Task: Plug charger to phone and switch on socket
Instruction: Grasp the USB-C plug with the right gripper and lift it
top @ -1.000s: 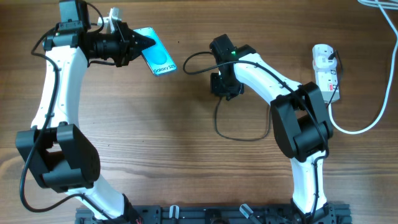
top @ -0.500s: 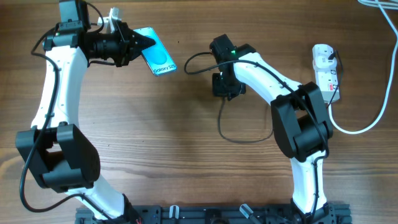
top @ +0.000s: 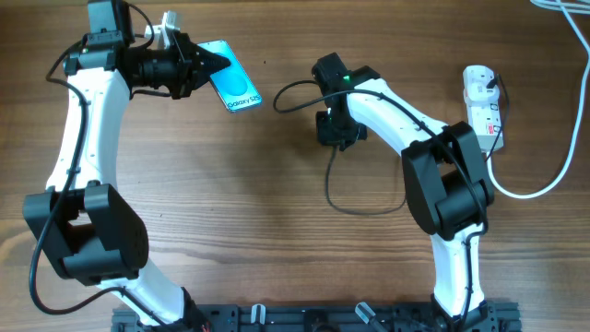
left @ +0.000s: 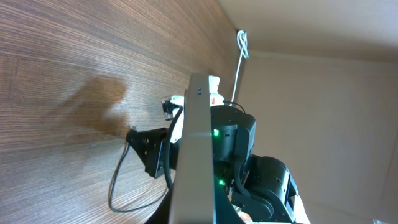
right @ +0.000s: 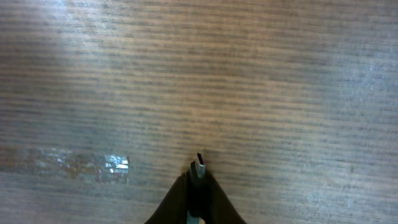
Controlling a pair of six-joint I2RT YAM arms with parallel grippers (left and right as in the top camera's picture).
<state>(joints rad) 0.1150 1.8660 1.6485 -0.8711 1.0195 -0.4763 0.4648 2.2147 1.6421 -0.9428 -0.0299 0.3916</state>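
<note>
The phone (top: 232,79), with a teal screen and dark text on its near short edge, is held above the table at the back left by my left gripper (top: 201,66), which is shut on its far end. In the left wrist view the phone (left: 196,149) shows edge-on as a silver rim. My right gripper (top: 337,131) is at mid-table, shut on the connector end of the charger (top: 330,189), whose thin black cable loops on the wood. The connector tip (right: 198,167) sticks out between the shut fingers, just above the table. The socket (top: 484,106) lies at the far right.
The socket's white cord (top: 553,175) curves along the right edge of the table. The same white cord is bundled at the back right corner. In the left wrist view the right arm (left: 239,146) shows behind the phone, and the socket (left: 214,98) beyond it.
My right gripper has shifted slightly right and toward the front with the charger end, dragging the cable loop a little right. The left arm and phone have not moved.
</note>
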